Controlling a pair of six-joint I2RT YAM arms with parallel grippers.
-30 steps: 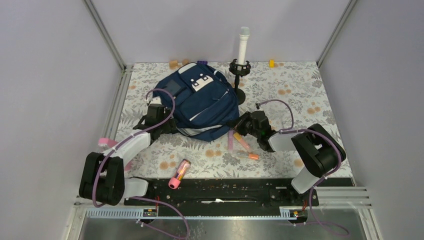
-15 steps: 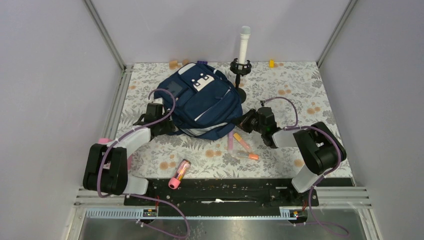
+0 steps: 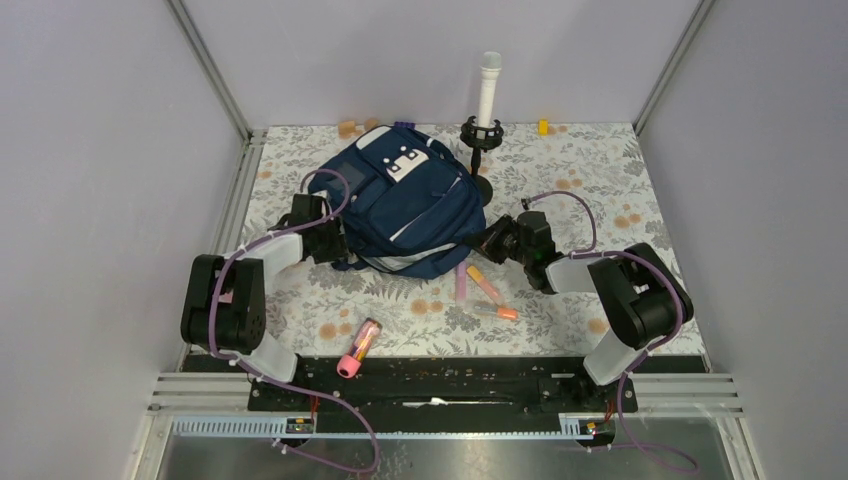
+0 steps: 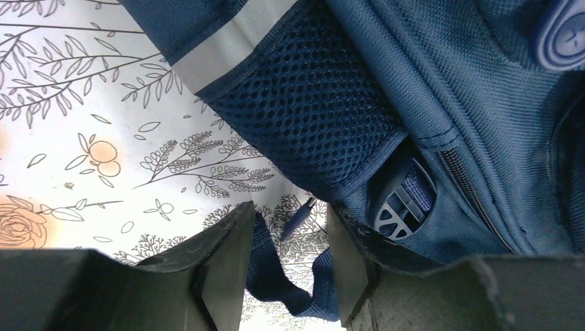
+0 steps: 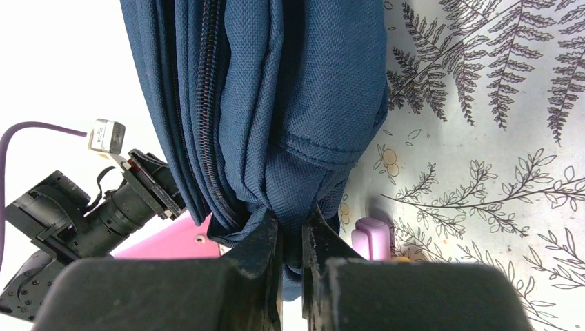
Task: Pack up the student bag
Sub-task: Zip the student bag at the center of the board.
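The student bag lies flat on the floral table, a little left of the middle and toward the far side, its white-grey patches turned up and its white trim showing along the near edge

The right gripper is at the bag's near right corner. Its jaws are closed tight on a fold of navy fabric beside the zipper, so it is gripping the bag

The left gripper is against the bag's near left edge, by the mesh panel and a plastic buckle. Its jaws stand apart with a dark strap lying in the gap, and whether they press on it cannot be told

Just near of the bag, between it and the right arm, lie a lilac marker, an orange-and-yellow marker and an orange-tipped pen. A clear tube of coloured sticks with a pink cap lies farther toward the near edge, well apart from the bag

Just beside the bag's far right corner a white microphone stands upright in a black stand. Small orange blocks and a yellow block sit along the far edge
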